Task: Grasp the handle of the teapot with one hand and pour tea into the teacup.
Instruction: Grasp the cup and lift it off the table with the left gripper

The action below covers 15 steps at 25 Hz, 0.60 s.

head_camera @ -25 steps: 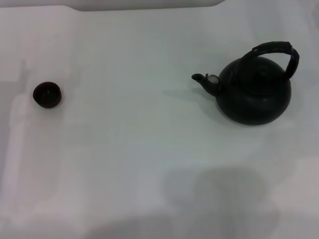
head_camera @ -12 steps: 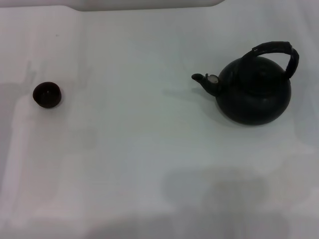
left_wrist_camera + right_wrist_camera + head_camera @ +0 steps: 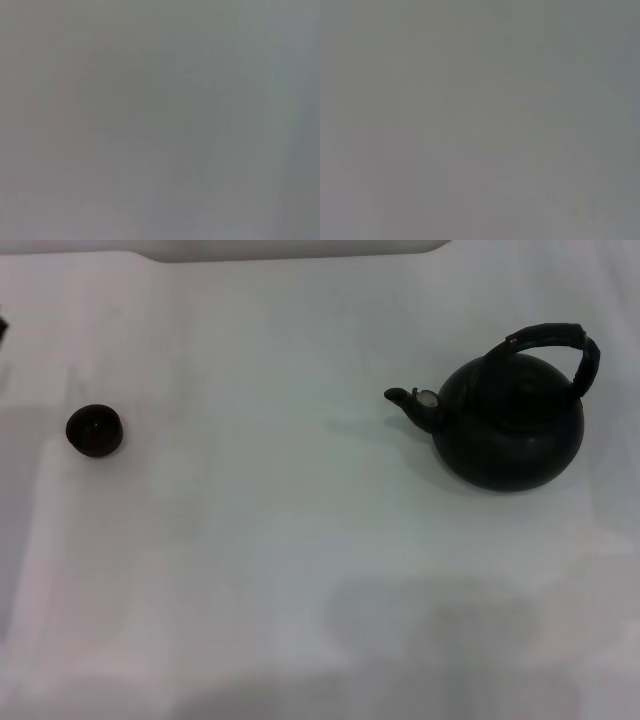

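Head view shows the whole job still ahead: one teapot (image 3: 510,425) stands upright on the white table (image 3: 280,540), over on the robot's right, with its short spout (image 3: 412,403) pointing toward the left side and its arched handle (image 3: 555,350) standing up over the top, free and untouched. One teacup (image 3: 95,430) sits upright far to the left, well apart from the pot, with a wide stretch of bare surface between them. Whether the cup holds any tea cannot be told, since its inside reads only as dark; judging by the pot resting flat and far away, nothing has been poured. Neither gripper appears in the head view, apart from a small dark sliver at the left edge that is too little to name, and both wrist views give only a plain grey field with no fingers and no objects, so the state of the jaws on either arm cannot be told. What is left, as I judge it, is everything: reach for the handle with one arm, most likely the right since the pot lies on that side, close on it, lift, carry the pot across to the cup, and tip the spout over it. Count: one teapot, one handle, one teacup, no other things on the table
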{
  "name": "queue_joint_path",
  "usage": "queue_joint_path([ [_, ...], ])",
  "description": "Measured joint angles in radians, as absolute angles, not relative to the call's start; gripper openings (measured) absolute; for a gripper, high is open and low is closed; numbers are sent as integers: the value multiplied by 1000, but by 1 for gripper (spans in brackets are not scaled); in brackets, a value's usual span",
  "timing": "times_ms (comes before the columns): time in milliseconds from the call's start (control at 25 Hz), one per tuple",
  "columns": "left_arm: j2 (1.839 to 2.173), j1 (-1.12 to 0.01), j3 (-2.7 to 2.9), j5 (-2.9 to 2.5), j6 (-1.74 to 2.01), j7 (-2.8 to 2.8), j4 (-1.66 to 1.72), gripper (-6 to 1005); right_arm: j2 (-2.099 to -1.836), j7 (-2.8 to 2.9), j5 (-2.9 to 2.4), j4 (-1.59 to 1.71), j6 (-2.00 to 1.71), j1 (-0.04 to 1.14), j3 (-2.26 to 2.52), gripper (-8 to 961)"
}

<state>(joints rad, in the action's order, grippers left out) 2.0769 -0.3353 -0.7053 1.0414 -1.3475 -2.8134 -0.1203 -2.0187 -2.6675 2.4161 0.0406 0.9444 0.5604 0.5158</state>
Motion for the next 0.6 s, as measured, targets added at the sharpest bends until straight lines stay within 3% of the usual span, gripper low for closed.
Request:
queue_joint_path([
  [600,2086,-249,-702,854,-1254,-2814,-157,878,-2016,-2658,2416,62,956,554,517,752],
])
